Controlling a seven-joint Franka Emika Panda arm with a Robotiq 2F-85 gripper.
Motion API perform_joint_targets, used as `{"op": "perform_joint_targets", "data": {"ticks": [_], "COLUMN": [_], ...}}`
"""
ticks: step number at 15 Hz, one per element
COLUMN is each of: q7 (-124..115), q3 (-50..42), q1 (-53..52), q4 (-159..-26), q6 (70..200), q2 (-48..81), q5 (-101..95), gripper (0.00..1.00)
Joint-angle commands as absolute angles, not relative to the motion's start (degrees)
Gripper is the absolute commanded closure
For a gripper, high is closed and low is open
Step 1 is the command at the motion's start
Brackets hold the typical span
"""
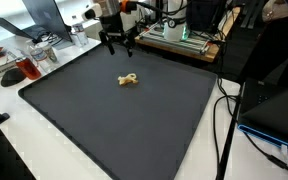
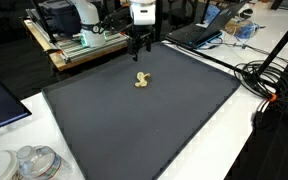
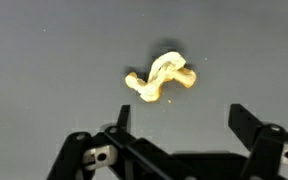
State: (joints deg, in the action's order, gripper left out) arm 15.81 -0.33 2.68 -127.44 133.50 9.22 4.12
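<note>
Dark grey covers most of the scene: one large mat [image 1: 114, 120] lies on a white tabletop [image 1: 44, 150], and both exterior views show it nearly bare.

In an exterior view, the upper left of the frame holds a clutter of containers [image 1: 39, 50] beside the mat's far corner; its pieces are too small to count. Right of that, upper centre, hangs the single tool [image 1: 118, 48], over the far edge of the mat, its two fingers spread apart and gripping nothing. Below it and slightly right, near the middle of the mat, lies one pale yellow twisted piece [image 1: 129, 80], apart from the tool. At the right edge, black cables [image 1: 224, 120] run down the tabletop beside the mat.

In an exterior view from the opposite end, clear containers [image 2: 34, 162] sit at the lower left, a wooden rack [image 2: 79, 48] stands at the upper left, the tool [image 2: 140, 46] hangs at upper centre with the twisted piece [image 2: 142, 80] just below it on the mat [image 2: 134, 130], and one laptop [image 2: 199, 35] rests at the upper right.

In the wrist view, the twisted piece [image 3: 161, 79] lies at centre, curled in an S shape, above the released tool [image 3: 181, 118], whose two fingers stand left and right at the bottom of the frame, touching nothing.
</note>
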Motion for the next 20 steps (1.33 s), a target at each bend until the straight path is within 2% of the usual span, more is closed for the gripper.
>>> {"op": "perform_joint_targets", "data": {"ticks": [1, 14, 20], "q7": [25.99, 64.42, 82.43], "q3": [-0.11, 2.61, 3.15], "q1": [5.74, 18.57, 21.27], "q4": [-124.54, -124.16, -128.06], "q6": [131.69, 135.57, 138.73], "q2": [12.41, 22.3, 22.39], "q5": [9.31, 32.97, 47.46], "gripper": [0.0, 0.0, 0.0]}}
